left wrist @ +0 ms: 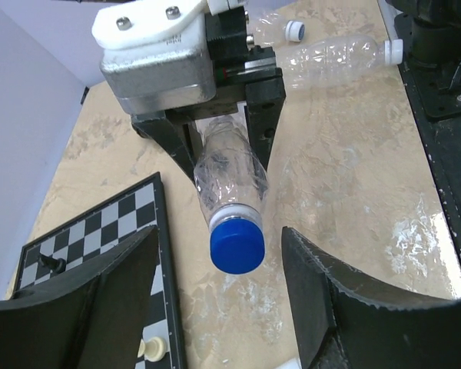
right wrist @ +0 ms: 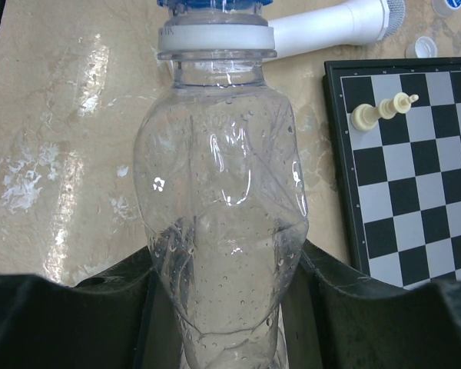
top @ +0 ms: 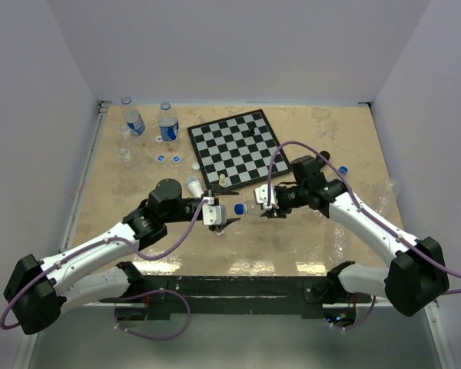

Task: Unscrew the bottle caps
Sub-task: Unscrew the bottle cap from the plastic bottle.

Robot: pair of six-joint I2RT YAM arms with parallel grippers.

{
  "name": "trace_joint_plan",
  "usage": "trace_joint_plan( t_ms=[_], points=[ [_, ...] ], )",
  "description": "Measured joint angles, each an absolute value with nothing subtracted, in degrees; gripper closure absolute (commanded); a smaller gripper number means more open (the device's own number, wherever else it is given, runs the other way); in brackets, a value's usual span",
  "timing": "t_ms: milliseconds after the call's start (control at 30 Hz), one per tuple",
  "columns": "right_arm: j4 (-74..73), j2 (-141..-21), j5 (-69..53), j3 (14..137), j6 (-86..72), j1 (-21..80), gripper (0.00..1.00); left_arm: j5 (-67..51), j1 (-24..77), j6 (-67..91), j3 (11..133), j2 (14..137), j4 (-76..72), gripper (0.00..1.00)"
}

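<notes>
Clear plastic upright bottles [top: 134, 121] stand at far-L corner of table [top: 161, 247]; loose blue caps [top: 161, 158] lie just in front of them. L gripper [top: 227, 218] at centre: jaws spread, one finger [left wrist: 100, 307] each side of blue cap [left wrist: 237, 244], gap both sides, no contact. Cap sits screwed on held bottle [left wrist: 230, 173], horiz., off table, neck toward L arm. R gripper [top: 263, 206] clamped on bottle body, wall crushed inward; chessboard [top: 237, 147] behind. Flat bottles [left wrist: 330, 58] lie on table, R side.

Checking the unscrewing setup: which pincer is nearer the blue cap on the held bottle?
Left pincer: it flanks the blue cap, not touching; the right pincer clamps the bottle farther down its body.
</notes>
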State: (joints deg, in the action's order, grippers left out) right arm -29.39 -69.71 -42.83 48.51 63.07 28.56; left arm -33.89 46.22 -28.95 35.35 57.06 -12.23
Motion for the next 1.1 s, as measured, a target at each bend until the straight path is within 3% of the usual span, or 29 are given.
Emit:
trace_joint_plan(
  t_ms=[500, 600, 733, 767, 933, 1100],
  points=[
    [-29.6, -70.3, -43.0, 48.5, 63.1, 28.6, 0.93, -34.3, 46.3, -28.5, 35.0, 60.2, -12.9, 0.53],
    [-29.6, -70.3, -43.0, 48.5, 63.1, 28.6, 0.93, -34.3, 46.3, -28.4, 35.0, 60.8, -12.7, 0.65],
    [-29.7, -70.3, -43.0, 48.5, 63.0, 28.5, 0.94, -34.1, 46.4, -28.1, 35.0, 60.9, -12.6, 0.97],
    [-29.7, -70.3, -42.9, 48.5, 63.1, 28.5, 0.94, -34.1, 46.4, -27.7, 35.0, 60.9, -12.6, 1.00],
    [-30.0, -70.3, -42.5, 48.5, 63.0, 28.4, 0.94, -32.9, 46.5, -23.9, 36.3, 61.9, -11.3, 1.00],
    [-29.5, -70.2, -42.7, 48.5, 62.6, 28.2, 0.94, -28.3, 46.2, -6.9, 38.6, 62.0, -8.6, 1.00]
  ],
)
